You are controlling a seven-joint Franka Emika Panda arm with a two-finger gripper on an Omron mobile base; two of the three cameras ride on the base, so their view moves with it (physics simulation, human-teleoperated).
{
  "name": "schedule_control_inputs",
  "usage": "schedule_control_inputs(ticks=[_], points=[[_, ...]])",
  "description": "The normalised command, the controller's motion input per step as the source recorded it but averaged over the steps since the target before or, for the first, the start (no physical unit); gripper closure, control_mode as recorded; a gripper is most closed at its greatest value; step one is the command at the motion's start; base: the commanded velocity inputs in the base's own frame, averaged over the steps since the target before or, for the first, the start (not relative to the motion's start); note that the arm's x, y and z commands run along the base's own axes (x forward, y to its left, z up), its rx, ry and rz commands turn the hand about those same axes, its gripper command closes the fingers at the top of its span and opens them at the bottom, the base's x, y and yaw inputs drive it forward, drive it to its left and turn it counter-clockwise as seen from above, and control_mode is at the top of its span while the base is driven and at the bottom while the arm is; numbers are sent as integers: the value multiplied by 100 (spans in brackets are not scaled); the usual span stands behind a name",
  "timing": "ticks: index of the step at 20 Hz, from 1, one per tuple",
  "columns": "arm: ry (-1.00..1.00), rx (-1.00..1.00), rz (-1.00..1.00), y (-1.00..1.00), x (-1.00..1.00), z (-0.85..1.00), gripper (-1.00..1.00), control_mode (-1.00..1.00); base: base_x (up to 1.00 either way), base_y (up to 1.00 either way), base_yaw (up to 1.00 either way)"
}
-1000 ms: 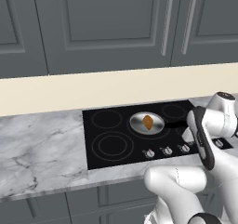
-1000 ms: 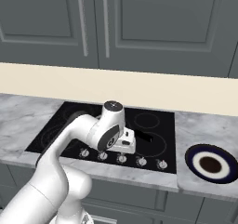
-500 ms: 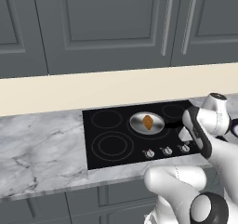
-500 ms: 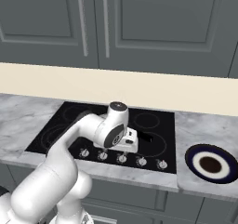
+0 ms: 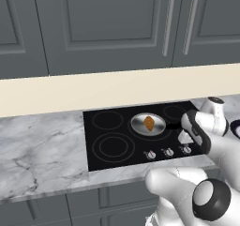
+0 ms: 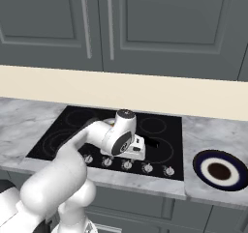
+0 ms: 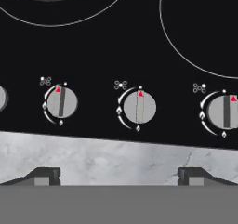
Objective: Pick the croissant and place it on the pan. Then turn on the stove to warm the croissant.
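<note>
Arm pose: the white arm reaches forward and bends down over the front edge of the stove (image 5: 110,147), its wrist turned so the hand looks down on the knob row.
Gripper: the gripper (image 7: 118,175) hovers above the marble counter (image 7: 116,158) strip just in front of the knobs, touching nothing.
Jaws: spread wide and released, nothing between them.
Ahead of the jaws: the middle knob (image 7: 139,107) lies straight ahead between the two tips; the left knob (image 7: 62,102) and right knob (image 7: 225,110) sit just outside each tip's line. All three red marks point up.
Croissant: the croissant (image 5: 149,123) lies in the middle of the pan (image 5: 140,127), beyond the knob row, well apart from the jaws.
Beside: a dark-rimmed plate (image 6: 220,170) stands on the counter, off the stove.
Change: over the last second the hand has drawn a little towards the knobs and lower; croissant and pan lie as before.
</note>
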Motion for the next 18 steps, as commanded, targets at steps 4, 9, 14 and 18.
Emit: schedule_control_inputs(ticks=[4, 9, 14, 18], points=[[0, 0, 0, -9, 10, -17, -100, -100, 0, 0, 0], [0, 0, 0, -10, 10, -17, -100, -100, 0, 0, 0], [0, 0, 0, -1, 17, -19, -100, -100, 0, 0, 0], [0, 0, 0, 0, 17, -21, -100, -100, 0, 0, 0]])
